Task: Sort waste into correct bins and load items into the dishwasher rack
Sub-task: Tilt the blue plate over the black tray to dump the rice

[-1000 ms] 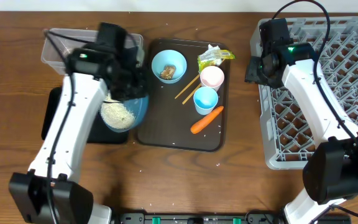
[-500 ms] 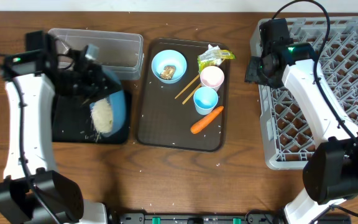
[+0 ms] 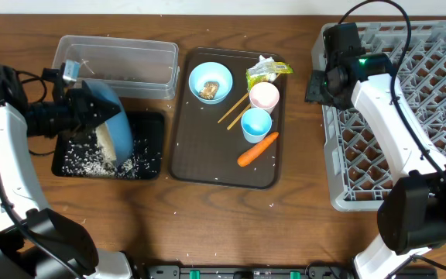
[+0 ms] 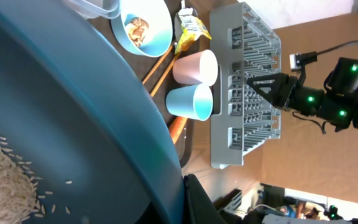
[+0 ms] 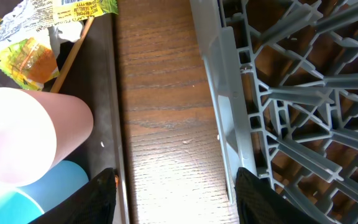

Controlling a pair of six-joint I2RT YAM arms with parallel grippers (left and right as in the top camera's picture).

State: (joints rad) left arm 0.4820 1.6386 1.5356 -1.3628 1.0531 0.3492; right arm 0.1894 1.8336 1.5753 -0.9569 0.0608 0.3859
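My left gripper (image 3: 74, 116) is shut on the rim of the large dark-blue bowl (image 3: 108, 116), which is tipped on its side over the black tray (image 3: 152, 124). White rice (image 3: 107, 147) slides from the bowl, and grains lie scattered in the tray. In the left wrist view the bowl (image 4: 73, 124) fills the left half of the frame, with rice (image 4: 5, 168) inside. My right gripper (image 3: 316, 85) is open and empty over bare wood (image 5: 179, 199), between the serving tray and the grey rack (image 3: 409, 116). The clear tub (image 3: 118, 58) stands behind the black tray.
The dark-brown serving tray (image 3: 207, 159) holds the small light-blue bowl (image 3: 210, 77) with a brown lump (image 3: 208, 90), the yellow-green wrapper (image 3: 265, 71), pink cup (image 3: 264, 96), light-blue cup (image 3: 255, 124), chopsticks (image 3: 233, 110) and carrot (image 3: 257, 149). Stray rice grains dot the table.
My left arm has swung left and tipped the dark-blue bowl further onto its side. Rice has poured out into the black tray. The right arm has not moved.
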